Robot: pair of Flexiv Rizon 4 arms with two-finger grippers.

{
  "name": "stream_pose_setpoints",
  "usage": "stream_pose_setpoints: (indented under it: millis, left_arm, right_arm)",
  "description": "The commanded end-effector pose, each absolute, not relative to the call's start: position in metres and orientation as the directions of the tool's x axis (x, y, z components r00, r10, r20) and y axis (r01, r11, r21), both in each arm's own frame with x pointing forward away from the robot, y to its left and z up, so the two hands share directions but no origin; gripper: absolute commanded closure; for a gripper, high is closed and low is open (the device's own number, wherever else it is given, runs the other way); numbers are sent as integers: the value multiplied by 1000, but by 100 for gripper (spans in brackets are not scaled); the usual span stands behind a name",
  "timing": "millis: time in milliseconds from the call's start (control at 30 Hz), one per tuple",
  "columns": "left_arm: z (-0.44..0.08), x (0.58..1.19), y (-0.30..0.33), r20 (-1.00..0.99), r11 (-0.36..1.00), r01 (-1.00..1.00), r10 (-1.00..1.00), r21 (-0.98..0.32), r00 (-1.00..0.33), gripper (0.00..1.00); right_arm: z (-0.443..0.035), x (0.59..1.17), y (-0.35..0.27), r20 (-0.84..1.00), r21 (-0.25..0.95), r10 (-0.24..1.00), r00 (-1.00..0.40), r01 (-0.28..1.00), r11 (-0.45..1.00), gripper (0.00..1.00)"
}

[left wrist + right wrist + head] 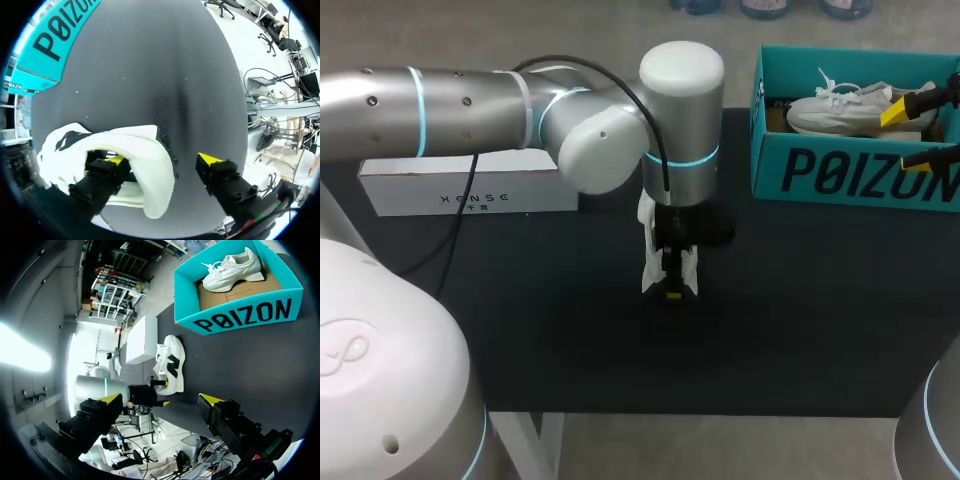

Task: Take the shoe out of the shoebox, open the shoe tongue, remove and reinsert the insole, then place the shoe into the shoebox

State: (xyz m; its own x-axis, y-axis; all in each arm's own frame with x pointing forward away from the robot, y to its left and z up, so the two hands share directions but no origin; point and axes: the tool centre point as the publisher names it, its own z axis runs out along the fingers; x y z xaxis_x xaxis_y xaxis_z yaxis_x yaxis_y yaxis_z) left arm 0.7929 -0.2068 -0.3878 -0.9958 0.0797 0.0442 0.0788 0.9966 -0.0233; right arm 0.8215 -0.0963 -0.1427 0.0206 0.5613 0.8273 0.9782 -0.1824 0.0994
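Left tool [161,160]: gapes wide, grips nothing, has one finger [102,172] inside the shoe [145,150] lying lengthwise outward beyond that finger.

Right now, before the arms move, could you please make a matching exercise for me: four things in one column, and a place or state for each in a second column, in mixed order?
Things
1. shoe with the black mark
2. laced white shoe
3. white box
4. right gripper

Places or states
A. inside the teal shoebox
B. open, nothing between its fingers
C. on the black table, with one finger of the left gripper inside it
D. on the table's left part, apart from both shoes

Pairs: 1-C, 2-A, 3-D, 4-B
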Motion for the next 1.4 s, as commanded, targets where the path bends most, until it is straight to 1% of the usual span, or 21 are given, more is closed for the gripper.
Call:
stream_pose_setpoints:
  millis: [33, 67, 133, 167, 200, 367, 433, 467, 500, 667, 767, 900, 1067, 1200, 1267, 1333, 1367, 1400]
  left_arm:
    - [-394, 791, -205, 29, 998, 62, 63, -28, -998, 29]
    - [-394, 791, -205, 24, 999, 50, 51, -17, -998, 32]
    - [-394, 790, -203, 5, 1000, 27, 27, -7, -1000, 47]
    - [-394, 789, -202, 2, 1000, 10, 10, 1, -1000, 52]
    - [-395, 789, -201, -10, 1000, -10, -10, 3, -1000, 55]
    - [-400, 789, -197, 14, 1000, -18, -18, -8, -1000, 58]
    - [-402, 790, -198, 22, 1000, -12, -12, 3, -1000, 65]
    - [-403, 790, -198, 26, 1000, -10, -10, 3, -1000, 86]
    - [-404, 790, -197, 27, 1000, -11, -11, 2, -1000, 100]
    - [-397, 783, -193, 33, 1000, 4, 5, -15, -999, 100]
    - [-383, 777, -190, 43, 998, 60, 61, -23, -997, 100]
    - [-355, 772, -189, 34, 951, 282, 288, -125, -957, 100]
    - [-312, 766, -162, 121, 919, 380, 391, -104, -912, 100]
    - [-282, 768, -139, 278, 881, 469, 468, -68, -839, 100]
    - [-271, 772, -131, 323, 878, 478, 461, -30, -826, 100]
    - [-260, 774, -123, 321, 843, 537, 515, -23, -795, 100]
    - [-258, 774, -119, 321, 822, 569, 549, -40, -771, 100]
    - [-255, 776, -112, 309, 818, 575, 556, -35, -772, 100]
  right_arm:
    - [-143, 821, -96, 826, 100, 563, 22, 978, -183, 0]
    - [-143, 821, -96, 826, 100, 563, 22, 978, -183, 0]
    - [-143, 821, -96, 826, 100, 563, 22, 978, -183, 0]
    - [-143, 821, -96, 826, 100, 563, 22, 978, -183, 0]
    - [-143, 821, -96, 826, 100, 563, 22, 978, -183, 0]
    - [-143, 821, -96, 826, 100, 563, 22, 978, -183, 0]
    - [-143, 821, -96, 826, 100, 563, 22, 978, -183, 0]
    - [-143, 821, -96, 826, 100, 563, 22, 978, -183, 0]
    - [-143, 821, -96, 826, 100, 563, 22, 978, -183, 0]
    - [-143, 821, -96, 826, 100, 563, 22, 978, -183, 0]
    - [-143, 821, -96, 826, 100, 563, 22, 978, -183, 0]
    - [-143, 821, -96, 826, 100, 563, 22, 978, -183, 0]
    - [-143, 821, -96, 826, 100, 563, 22, 978, -183, 0]
    - [-143, 821, -96, 826, 100, 563, 22, 978, -183, 0]
    - [-143, 821, -96, 826, 100, 563, 22, 978, -183, 0]
    - [-143, 821, -96, 826, 100, 563, 22, 978, -183, 0]
    - [-143, 821, -96, 826, 100, 563, 22, 978, -183, 0]
    - [-143, 821, -96, 826, 100, 563, 22, 978, -183, 0]
